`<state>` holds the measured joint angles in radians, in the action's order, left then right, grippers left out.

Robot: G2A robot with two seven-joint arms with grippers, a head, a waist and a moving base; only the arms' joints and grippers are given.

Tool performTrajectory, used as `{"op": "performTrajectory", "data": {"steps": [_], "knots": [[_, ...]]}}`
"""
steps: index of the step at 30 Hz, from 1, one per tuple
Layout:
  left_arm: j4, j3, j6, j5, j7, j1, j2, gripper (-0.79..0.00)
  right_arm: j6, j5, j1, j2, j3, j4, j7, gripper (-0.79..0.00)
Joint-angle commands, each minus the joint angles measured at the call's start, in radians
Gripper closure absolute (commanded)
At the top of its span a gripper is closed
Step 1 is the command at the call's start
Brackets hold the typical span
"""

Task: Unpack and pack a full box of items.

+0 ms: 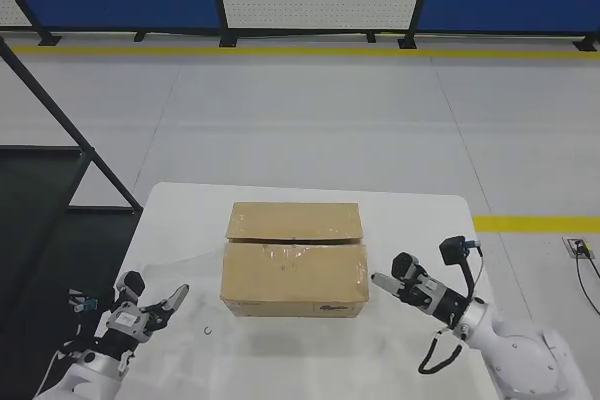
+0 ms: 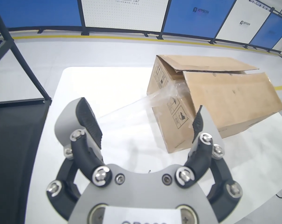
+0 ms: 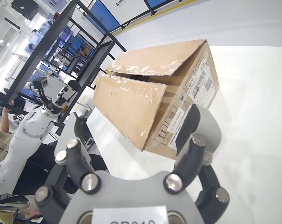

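Box: the cardboard box (image 1: 295, 262) stands mid-tabletop (image 1: 180, 215), its two top flaps folded down with a narrow gap between them.
Tape: crumpled clear tape (image 2: 165, 92) clings to the box's left end.
Left end effector (image 2: 142, 110): spread wide, holding nothing, above the tabletop near the box's front left corner and apart from it.
Right end effector (image 1: 392, 274): spread, holding nothing, just beside the box's front right corner.
Small bit: a tiny dark piece (image 1: 209, 331) lies on the tabletop between the left end effector and the box.
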<state>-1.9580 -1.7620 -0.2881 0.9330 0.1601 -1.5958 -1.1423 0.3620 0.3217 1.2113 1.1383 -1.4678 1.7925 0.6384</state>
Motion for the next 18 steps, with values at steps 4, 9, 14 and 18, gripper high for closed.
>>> {"op": "performTrajectory", "data": {"steps": [4, 9, 14, 18], "knots": [[-0.006, 0.007, -0.001, -0.017, 0.034, 0.028, 0.001, -0.785, 0.017, -0.061, -0.085, 0.006, 0.046, -0.091, -0.007, -0.785], [-0.002, 0.0, 0.014, -0.056, 0.037, 0.034, 0.0, -0.785, 0.097, -0.173, -0.18, 0.013, 0.1, -0.222, 0.041, -0.785], [-0.004, -0.009, 0.022, -0.064, 0.032, 0.024, 0.0, -0.785, 0.135, -0.223, -0.259, 0.021, 0.154, -0.331, 0.071, -0.785], [-0.008, -0.012, 0.03, -0.065, 0.031, 0.015, -0.001, -0.785, 0.177, -0.255, -0.295, 0.024, 0.18, -0.377, 0.091, -0.785]]}}
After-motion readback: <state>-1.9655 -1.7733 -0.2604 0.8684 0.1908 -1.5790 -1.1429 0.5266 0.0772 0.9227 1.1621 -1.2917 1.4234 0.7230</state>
